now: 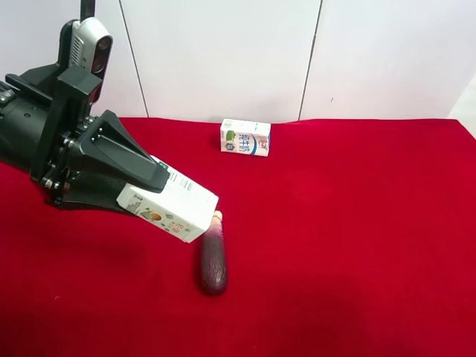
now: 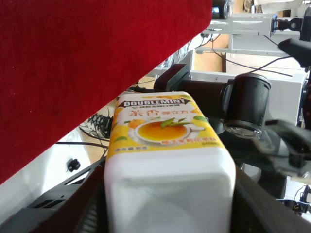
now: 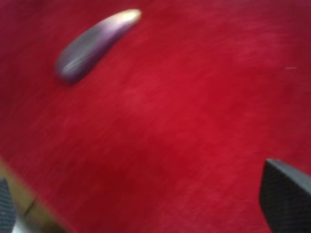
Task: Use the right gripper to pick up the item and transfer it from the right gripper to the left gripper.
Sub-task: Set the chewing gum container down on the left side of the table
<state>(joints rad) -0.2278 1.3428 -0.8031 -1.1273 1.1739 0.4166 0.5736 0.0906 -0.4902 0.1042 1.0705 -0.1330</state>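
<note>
The item (image 1: 172,206), a small white carton with orange fruit print, is held tilted above the red cloth by my left gripper (image 1: 151,193), the black one topped by a grey-white camera box. In the left wrist view the carton (image 2: 165,160) sits clamped between the two dark fingers (image 2: 255,206). My right gripper (image 3: 146,201) is open and empty. Only its two fingertips (image 3: 286,199) show at the edges of the right wrist view, over bare red cloth. The right gripper is out of the exterior high view.
A dark purple eggplant (image 1: 213,256) lies on the red cloth (image 1: 357,223) just below the carton; it also shows in the right wrist view (image 3: 92,46). A larger white box with blue-green print (image 1: 245,137) stands at the back by the white wall.
</note>
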